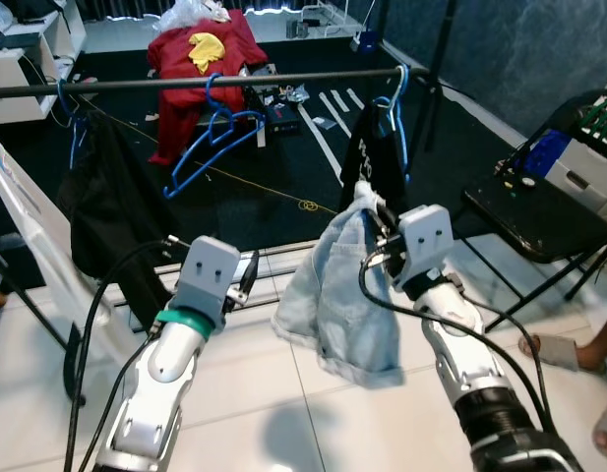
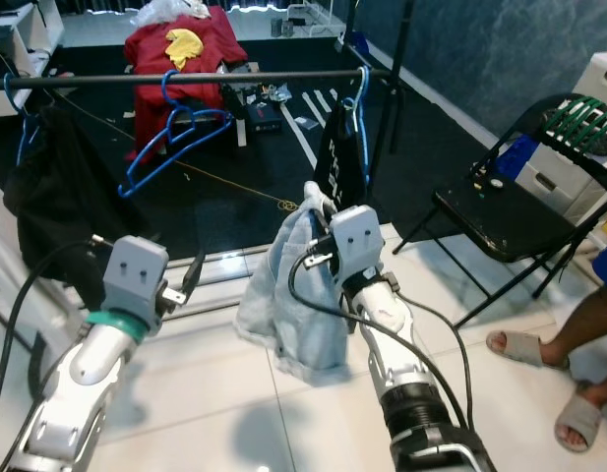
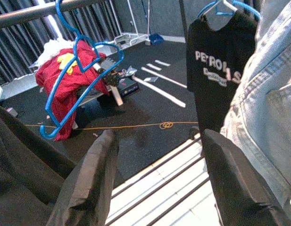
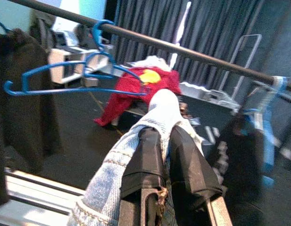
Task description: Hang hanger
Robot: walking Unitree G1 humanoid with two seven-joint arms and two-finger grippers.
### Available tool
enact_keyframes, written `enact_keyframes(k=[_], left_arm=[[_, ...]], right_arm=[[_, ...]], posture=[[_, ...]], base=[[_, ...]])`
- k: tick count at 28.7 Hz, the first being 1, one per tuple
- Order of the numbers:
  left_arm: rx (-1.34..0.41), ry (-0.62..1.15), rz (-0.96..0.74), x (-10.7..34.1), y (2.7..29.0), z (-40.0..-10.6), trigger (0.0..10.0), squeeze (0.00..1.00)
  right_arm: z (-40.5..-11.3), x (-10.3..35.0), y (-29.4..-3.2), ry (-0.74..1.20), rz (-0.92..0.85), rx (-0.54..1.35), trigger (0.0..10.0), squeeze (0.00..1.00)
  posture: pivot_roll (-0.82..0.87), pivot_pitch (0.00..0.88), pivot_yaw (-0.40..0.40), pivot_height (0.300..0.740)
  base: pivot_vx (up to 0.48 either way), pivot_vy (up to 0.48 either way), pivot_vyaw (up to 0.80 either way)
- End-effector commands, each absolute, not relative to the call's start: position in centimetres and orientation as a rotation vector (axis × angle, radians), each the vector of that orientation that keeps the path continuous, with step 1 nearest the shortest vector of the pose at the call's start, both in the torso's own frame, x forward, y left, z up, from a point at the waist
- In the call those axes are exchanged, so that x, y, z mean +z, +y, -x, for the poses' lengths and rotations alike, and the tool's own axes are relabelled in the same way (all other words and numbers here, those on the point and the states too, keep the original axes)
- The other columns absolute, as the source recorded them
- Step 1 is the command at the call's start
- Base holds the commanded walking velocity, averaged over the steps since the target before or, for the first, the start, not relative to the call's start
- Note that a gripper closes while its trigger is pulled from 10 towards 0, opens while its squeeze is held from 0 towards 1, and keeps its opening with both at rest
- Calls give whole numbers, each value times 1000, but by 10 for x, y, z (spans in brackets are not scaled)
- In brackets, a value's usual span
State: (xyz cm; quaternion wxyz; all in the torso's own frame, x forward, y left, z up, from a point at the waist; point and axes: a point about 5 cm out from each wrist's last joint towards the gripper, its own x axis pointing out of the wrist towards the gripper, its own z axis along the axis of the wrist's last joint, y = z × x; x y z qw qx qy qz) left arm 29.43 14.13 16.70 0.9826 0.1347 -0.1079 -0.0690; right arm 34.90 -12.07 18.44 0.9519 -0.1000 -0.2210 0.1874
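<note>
- The hanger (image 1: 214, 138) for this job looks like the empty blue one on the black rail (image 1: 283, 79), tipped to one side, far from both arms.
- The left end effector is nearest. The right one's fingers are pinched tight on soft pale denim shorts (image 1: 342, 305), which droop loose below.
- The left end effector (image 1: 249, 278) is spread wide, holding nothing.
- The hanger seems light, stiff and a bit slippery. Its straight bottom bar looks the best spot to grab.
- A black shirt (image 1: 374, 157) hangs on another hanger further along.
</note>
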Motion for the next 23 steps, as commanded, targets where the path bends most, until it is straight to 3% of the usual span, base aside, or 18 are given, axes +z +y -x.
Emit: enact_keyframes(k=[1, 12, 23], left_arm=[[-153, -202, -248, 163, 136, -293, 10000, 0], [-159, -199, -237, 162, 132, -293, 10000, 0], [-157, -214, -225, 166, 129, -292, 10000, 0]], right_arm=[[-348, 188, -129, -472, 194, 342, 10000, 0], [-346, 185, -128, -457, 212, 329, 10000, 0], [-347, 188, -129, -463, 189, 326, 10000, 0]], posture=[[-18, 37, 41, 740], [-23, 43, 38, 740], [-18, 45, 27, 740]], base=[[337, 0, 0], [341, 0, 543], [339, 0, 0]])
